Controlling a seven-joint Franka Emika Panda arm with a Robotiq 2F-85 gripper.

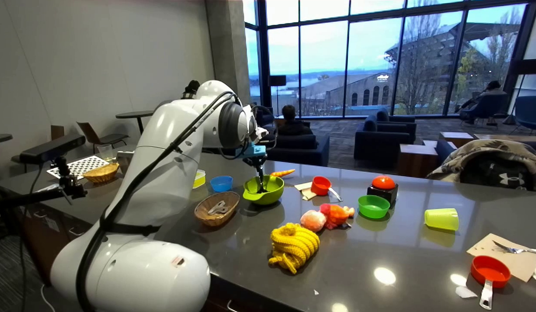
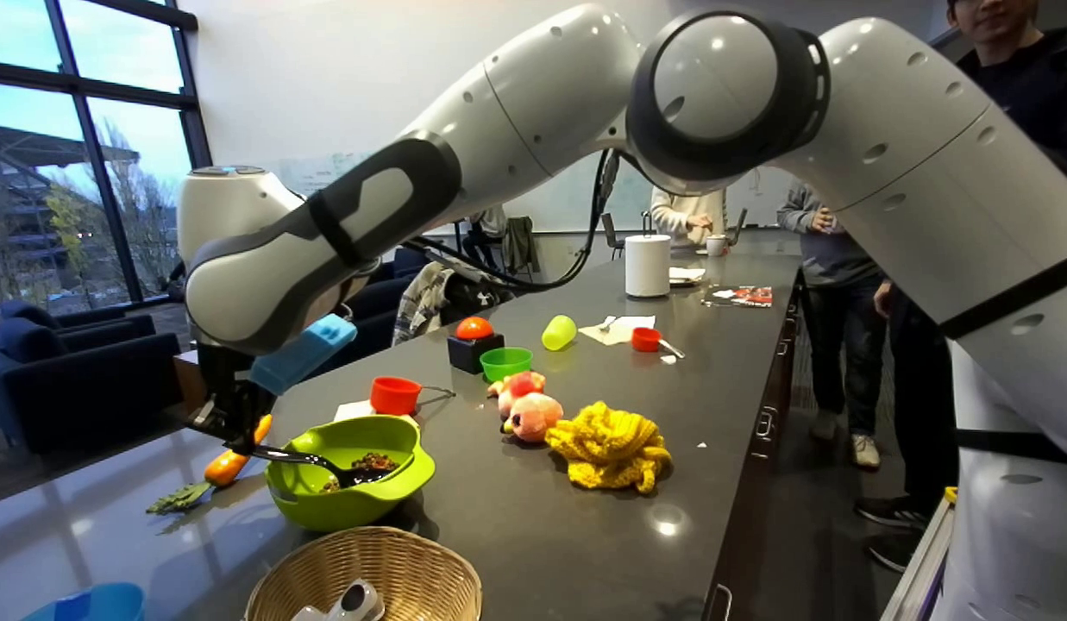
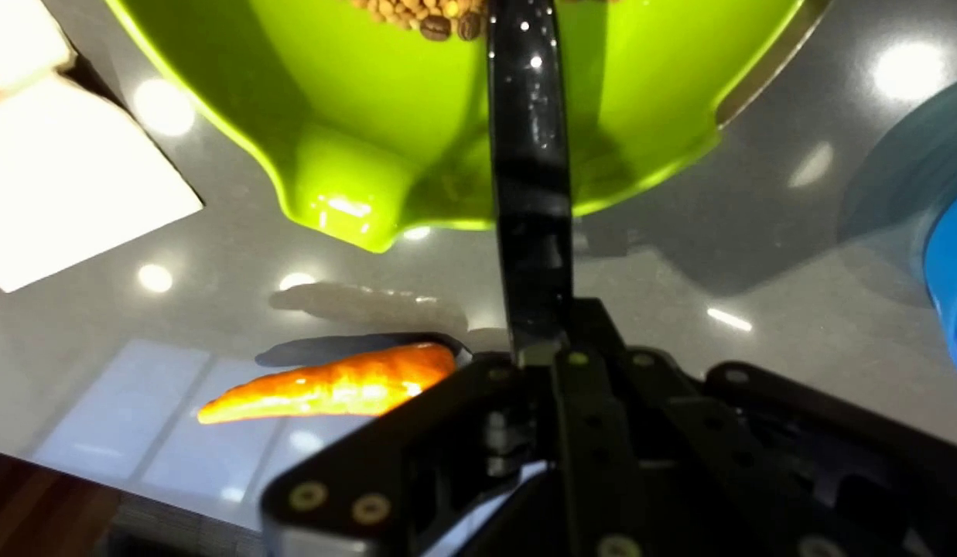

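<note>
Spoon (image 3: pixel 531 155), just one, slants into the green bowl (image 2: pixel 326 515), its head down by the grains (image 3: pixel 405 11); my jaws clench its handle end, a sound hold. I expect it light, stiff, glossy enough to slip. Near the bowl I count one carrot (image 3: pixel 331 387), one blue cup (image 1: pixel 221 185), one wicker basket (image 2: pixel 434 573), one red cup (image 1: pixel 321 185); a second red cup (image 1: pixel 489 271) sits well apart.

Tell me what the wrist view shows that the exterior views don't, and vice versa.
Only the wrist view shows individual dark beans clearly. Only the exterior views show the yellow knitted bundle, the domed black box and the tipped yellow cup. All show the black spoon, gripped in the jaws, reaching into the lime bowl, and the carrot.
</note>
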